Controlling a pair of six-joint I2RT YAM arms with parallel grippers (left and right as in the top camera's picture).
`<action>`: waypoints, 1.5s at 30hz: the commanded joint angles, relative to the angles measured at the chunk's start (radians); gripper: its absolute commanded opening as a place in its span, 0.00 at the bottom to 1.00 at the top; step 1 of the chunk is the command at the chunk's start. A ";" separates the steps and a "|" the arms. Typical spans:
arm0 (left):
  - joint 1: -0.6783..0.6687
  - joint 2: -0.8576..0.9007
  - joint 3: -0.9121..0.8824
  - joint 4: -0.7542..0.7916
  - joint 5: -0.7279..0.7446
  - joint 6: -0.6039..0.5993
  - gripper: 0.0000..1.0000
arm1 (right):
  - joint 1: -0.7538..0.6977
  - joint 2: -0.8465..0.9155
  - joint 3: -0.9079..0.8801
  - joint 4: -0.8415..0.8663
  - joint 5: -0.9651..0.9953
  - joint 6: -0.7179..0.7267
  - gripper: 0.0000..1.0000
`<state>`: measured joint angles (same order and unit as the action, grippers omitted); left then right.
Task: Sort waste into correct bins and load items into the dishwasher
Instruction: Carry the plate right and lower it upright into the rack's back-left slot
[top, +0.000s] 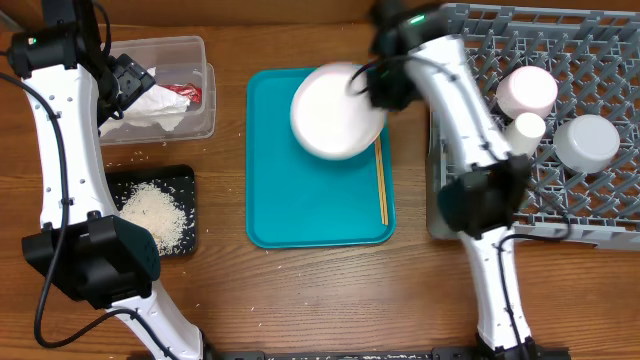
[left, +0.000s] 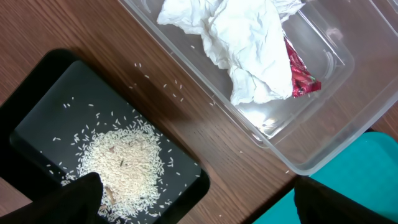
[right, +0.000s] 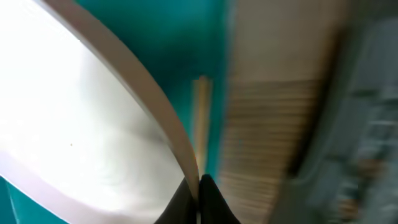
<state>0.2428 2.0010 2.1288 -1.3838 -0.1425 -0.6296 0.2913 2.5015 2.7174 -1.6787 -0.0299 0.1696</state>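
Observation:
My right gripper (top: 372, 82) is shut on the rim of a round white plate (top: 336, 112) and holds it above the teal serving tray (top: 290, 215). The right wrist view is blurred; it shows the plate (right: 81, 124) pinched between my fingers (right: 199, 186). Wooden chopsticks (top: 381, 182) lie on the teal tray's right side. My left gripper (left: 193, 199) is open and empty above the clear tub (top: 195, 115), which holds the crumpled white napkin (left: 242, 43) and the red wrapper (left: 301, 74). Rice (left: 121, 162) lies in the black tray (top: 185, 185).
The grey dish rack (top: 600, 40) at the right holds a pale-pink plate or cup (top: 527, 90), a small white cup (top: 525, 130) and a grey-white bowl (top: 587, 141). Stray rice grains (left: 168, 90) lie on the wooden table between tub and black tray.

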 joint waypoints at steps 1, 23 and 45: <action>-0.002 -0.026 0.018 0.000 0.005 -0.002 1.00 | -0.114 -0.090 0.110 -0.015 0.220 0.133 0.04; -0.002 -0.026 0.018 0.000 0.005 -0.002 1.00 | -0.321 -0.087 0.122 0.081 0.706 0.284 0.04; -0.002 -0.026 0.018 0.000 0.005 -0.002 1.00 | -0.313 -0.006 0.110 0.145 0.725 0.310 0.04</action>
<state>0.2428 2.0010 2.1288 -1.3838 -0.1425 -0.6296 -0.0257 2.4897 2.8189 -1.5379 0.6666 0.4671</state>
